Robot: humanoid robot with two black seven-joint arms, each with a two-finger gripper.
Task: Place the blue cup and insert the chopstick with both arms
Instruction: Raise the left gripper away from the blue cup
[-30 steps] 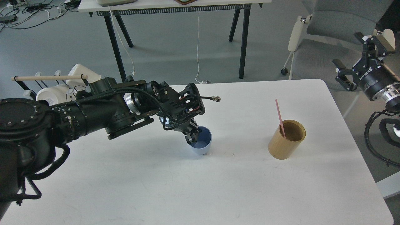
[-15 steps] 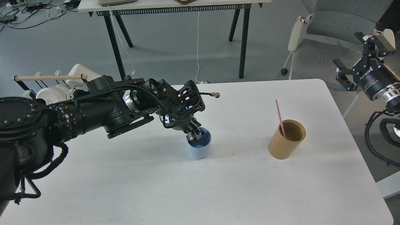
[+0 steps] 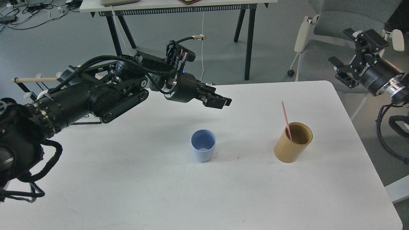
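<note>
The blue cup [image 3: 203,149] stands upright and alone on the white table [image 3: 127,191], near its middle. My left gripper [image 3: 221,101] hangs above and behind the cup, clear of it, slightly open and empty. The pink chopstick [image 3: 285,118] leans inside the tan wooden holder [image 3: 292,143], to the right of the cup. My right gripper [image 3: 343,48] is open and empty, high beyond the table's right far corner, well away from the holder.
A black wire rack with a pale wooden rod [image 3: 32,79] sits at the far left, mostly hidden by my left arm. A grey chair [image 3: 332,48] stands behind my right gripper. A dark-legged table [image 3: 179,6] stands further back.
My left gripper has let go of the blue cup's rim and risen up and to the right. The cup now stands upright. My right gripper has moved slightly left and up.
</note>
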